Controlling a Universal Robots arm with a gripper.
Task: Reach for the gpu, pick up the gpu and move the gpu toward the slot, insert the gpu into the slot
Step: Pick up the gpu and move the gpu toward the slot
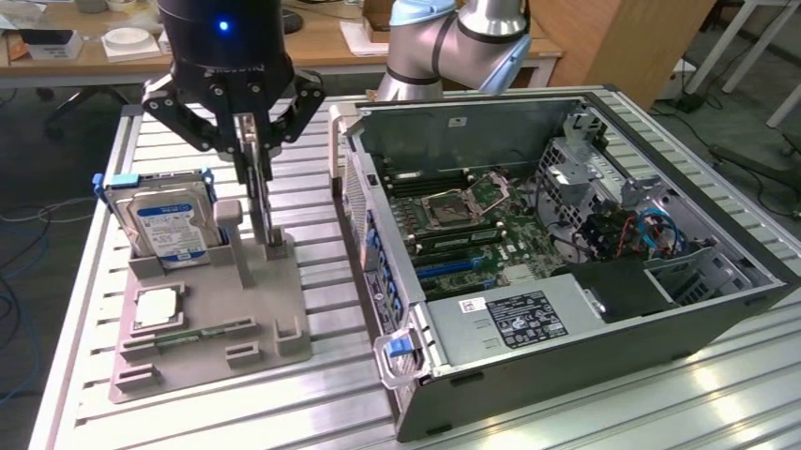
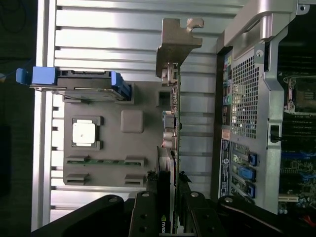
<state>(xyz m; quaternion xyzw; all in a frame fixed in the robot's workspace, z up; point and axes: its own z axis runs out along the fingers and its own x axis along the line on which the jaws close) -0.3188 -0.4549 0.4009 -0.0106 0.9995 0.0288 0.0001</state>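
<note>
The gpu is a thin green card seen edge-on, standing upright over the grey holder at the exterior view's left. Its lower end reaches down to the holder's small stand; I cannot tell whether it still rests there. My gripper comes down from above and is shut on the card's upper edge. In the wrist view the gpu runs away from my gripper, with its pale metal bracket at the far end. The slot is a blue strip on the motherboard inside the open case.
On the holder are a silver hard drive, a square chip and a memory stick. The open computer case lies right of the holder, its perforated wall close beside the card. The processor socket sits behind the slots.
</note>
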